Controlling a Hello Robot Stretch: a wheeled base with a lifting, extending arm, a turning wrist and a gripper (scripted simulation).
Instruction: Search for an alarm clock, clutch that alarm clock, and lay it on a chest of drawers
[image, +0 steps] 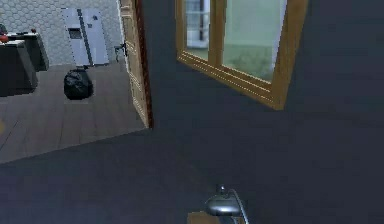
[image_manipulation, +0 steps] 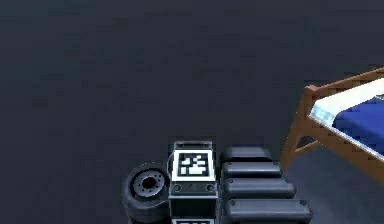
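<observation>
In the arm side view the dark arm (image_manipulation: 250, 185) sits low at the bottom edge, with a white marked square (image_manipulation: 192, 165) on it. Left of that square is the gripper's (image_manipulation: 150, 188) dark round body against dark floor. Its far end is too dark to make out, so I cannot tell whether it holds anything.
A dark wall with a wood-framed window (image: 240, 45) stands close ahead. On the forward view's left, an open wooden door (image: 135, 60) leads to a tiled room with a white fridge (image: 86, 36) and a black bag (image: 78, 85). A wooden bed (image_manipulation: 345, 115) with a blue mattress stands on the arm side view's right.
</observation>
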